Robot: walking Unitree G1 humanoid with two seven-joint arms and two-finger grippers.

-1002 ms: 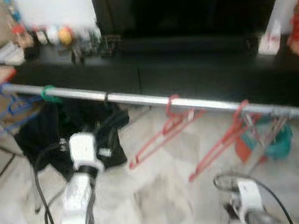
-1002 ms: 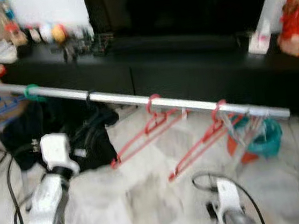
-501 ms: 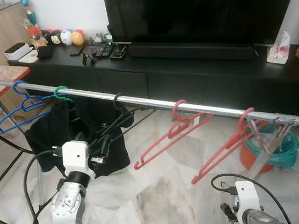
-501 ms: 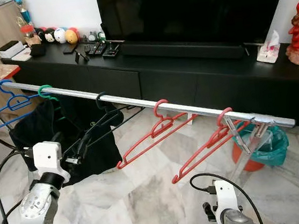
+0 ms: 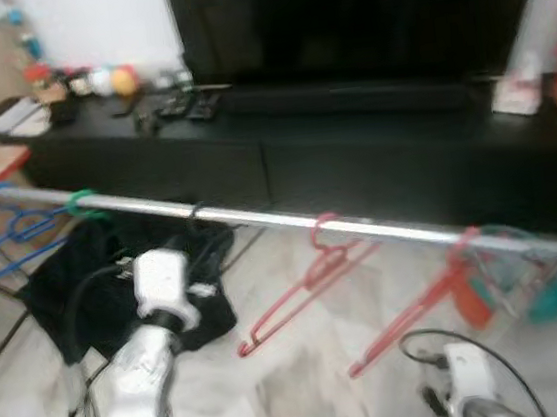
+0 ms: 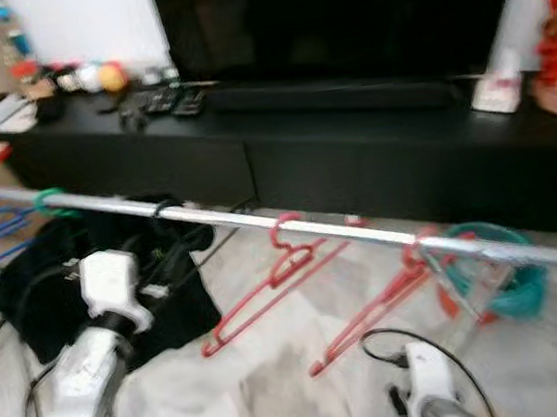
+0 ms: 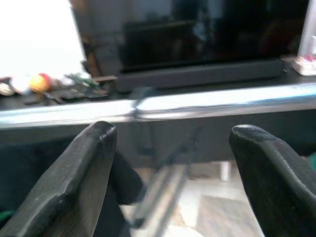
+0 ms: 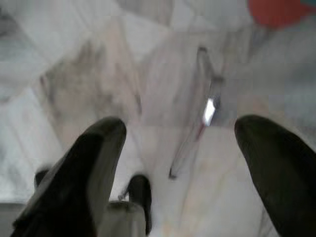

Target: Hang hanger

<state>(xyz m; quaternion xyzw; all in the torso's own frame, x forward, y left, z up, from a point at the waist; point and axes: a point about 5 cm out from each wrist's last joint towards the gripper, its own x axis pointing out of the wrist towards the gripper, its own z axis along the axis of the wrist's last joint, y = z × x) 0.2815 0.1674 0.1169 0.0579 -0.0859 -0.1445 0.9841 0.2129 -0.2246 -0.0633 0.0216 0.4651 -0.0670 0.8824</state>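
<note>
On the metal rail (image 5: 259, 216), the black hanger (image 5: 200, 240) hangs by its hook, between the green hanger (image 5: 79, 203) and a red hanger (image 5: 307, 286). The left gripper (image 7: 173, 163) has let go: its fingers (image 7: 86, 163) are now spread wide, just in front of the rail, where half a second ago they were at the hanger. The hanging looks finished. The right gripper (image 8: 177, 163) idles, open, over the floor.

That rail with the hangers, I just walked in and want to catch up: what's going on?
The robot faces a silver rail before a black TV cabinet. The left pincer, open, is raised just below the rail by a black hanger, not gripping it. Two red hangers already hang there. The right pincer hangs open over the floor.
</note>
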